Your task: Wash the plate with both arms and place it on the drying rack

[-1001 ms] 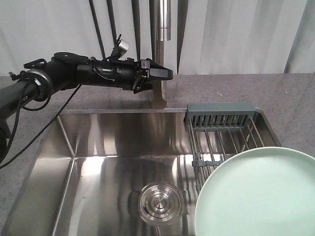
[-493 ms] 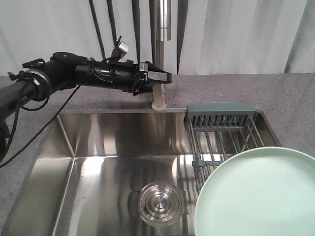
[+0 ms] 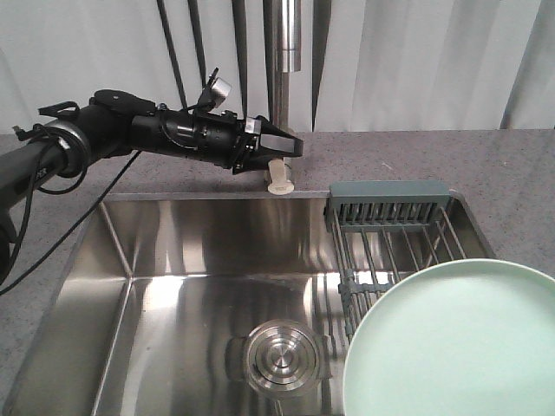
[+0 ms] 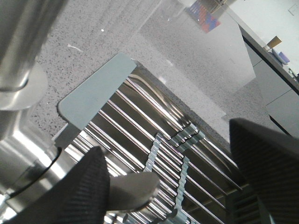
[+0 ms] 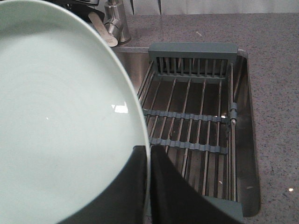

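The pale mint-green plate point(image 3: 451, 347) hangs at the lower right over the sink's right side and the front of the drying rack point(image 3: 390, 212). My right gripper point(image 5: 148, 186) is shut on its rim, one black finger on each face of the plate point(image 5: 60, 116). The right arm does not show in the front view. My left arm point(image 3: 130, 130) reaches in from the left to the faucet base. Its gripper point(image 3: 282, 147) is open, and the faucet lever point(image 4: 133, 186) lies against the left finger point(image 4: 88, 191). The rack point(image 4: 93, 93) lies below it.
A tall steel faucet point(image 3: 286, 43) rises at the back centre, its lever point(image 3: 279, 176) at the base. The steel sink point(image 3: 173, 260) has a round drain point(image 3: 279, 357) in its floor. Grey speckled counter point(image 3: 503, 165) surrounds it. Cables trail off the left arm.
The faucet lever has swung from hanging flat-on to pointing end-on toward the camera, with my left gripper shifting slightly down beside it. The plate has stayed put.
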